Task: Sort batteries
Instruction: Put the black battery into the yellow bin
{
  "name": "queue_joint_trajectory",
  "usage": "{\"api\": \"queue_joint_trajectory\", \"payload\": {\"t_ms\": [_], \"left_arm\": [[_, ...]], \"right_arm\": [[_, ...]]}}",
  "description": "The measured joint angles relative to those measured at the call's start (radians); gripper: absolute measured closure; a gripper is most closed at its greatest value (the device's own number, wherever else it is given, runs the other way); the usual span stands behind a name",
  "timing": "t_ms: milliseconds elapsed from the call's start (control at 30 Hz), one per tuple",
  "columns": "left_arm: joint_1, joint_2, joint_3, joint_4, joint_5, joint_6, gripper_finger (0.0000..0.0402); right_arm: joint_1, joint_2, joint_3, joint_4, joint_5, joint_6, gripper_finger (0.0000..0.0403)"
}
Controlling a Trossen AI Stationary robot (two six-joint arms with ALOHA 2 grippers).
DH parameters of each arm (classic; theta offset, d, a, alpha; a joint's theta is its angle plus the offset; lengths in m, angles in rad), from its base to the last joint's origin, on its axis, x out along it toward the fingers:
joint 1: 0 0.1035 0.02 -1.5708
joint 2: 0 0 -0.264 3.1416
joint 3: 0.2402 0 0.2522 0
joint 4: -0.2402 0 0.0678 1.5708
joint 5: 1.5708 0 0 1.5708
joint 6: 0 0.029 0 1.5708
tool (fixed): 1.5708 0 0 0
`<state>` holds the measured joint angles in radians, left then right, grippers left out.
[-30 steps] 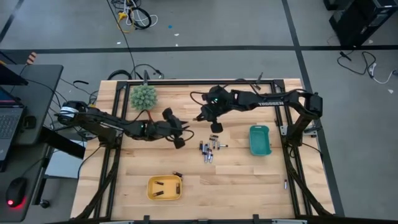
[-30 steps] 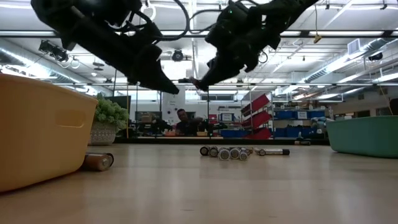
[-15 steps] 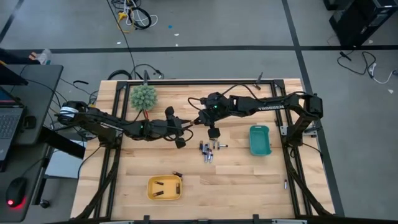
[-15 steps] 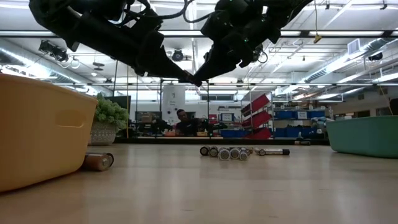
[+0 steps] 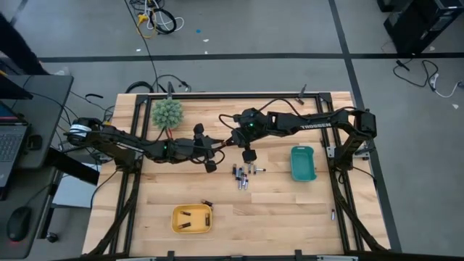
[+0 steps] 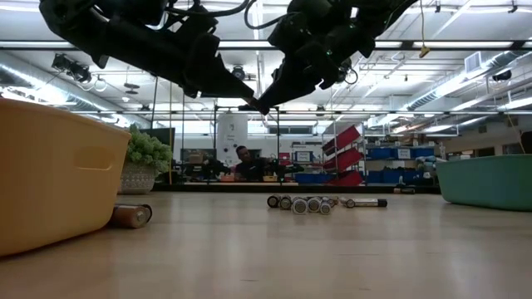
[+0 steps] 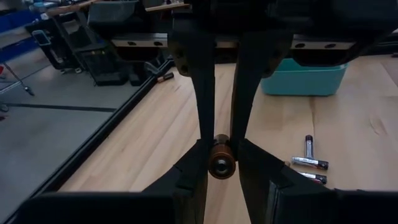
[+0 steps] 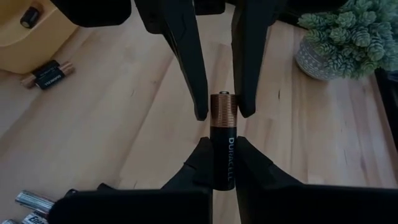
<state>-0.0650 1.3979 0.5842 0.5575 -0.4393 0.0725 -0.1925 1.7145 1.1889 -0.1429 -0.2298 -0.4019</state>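
The wooden surface (image 5: 290, 210) carries everything, w/ both arms meeting above its middle. The yellow tray (image 5: 191, 219) sits at the near edge, left of centre, w/ a few dark cells inside; two copper-ended cells lie on the surface just beside it. The teal tray (image 5: 303, 163) sits at the right. A spiky green plant (image 5: 167, 113) stands at the far left.

The left gripper (image 5: 210, 154) reaches in from the left, the right gripper (image 5: 248, 154) from the right, the two well above the surface. The right gripper's jaws are closed on the black body of a black-and-copper battery (image 8: 224, 146). The left gripper's jaws are narrow, their tips either side of the same battery's copper end, touching or nearly so.

The remaining batteries (image 5: 242, 176) lie in a small cluster on the surface near the centre, between the grippers and the teal tray, just below the held one.
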Motion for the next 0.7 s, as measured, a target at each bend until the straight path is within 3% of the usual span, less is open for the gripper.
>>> {"api": "queue_joint_trajectory", "payload": {"t_ms": [700], "left_arm": [[0.000,-0.001,0.000,-0.009,-0.007,0.023,0.0331]], "right_arm": [[0.000,0.000,0.000,0.023,0.000,-0.011,0.0374]]}}
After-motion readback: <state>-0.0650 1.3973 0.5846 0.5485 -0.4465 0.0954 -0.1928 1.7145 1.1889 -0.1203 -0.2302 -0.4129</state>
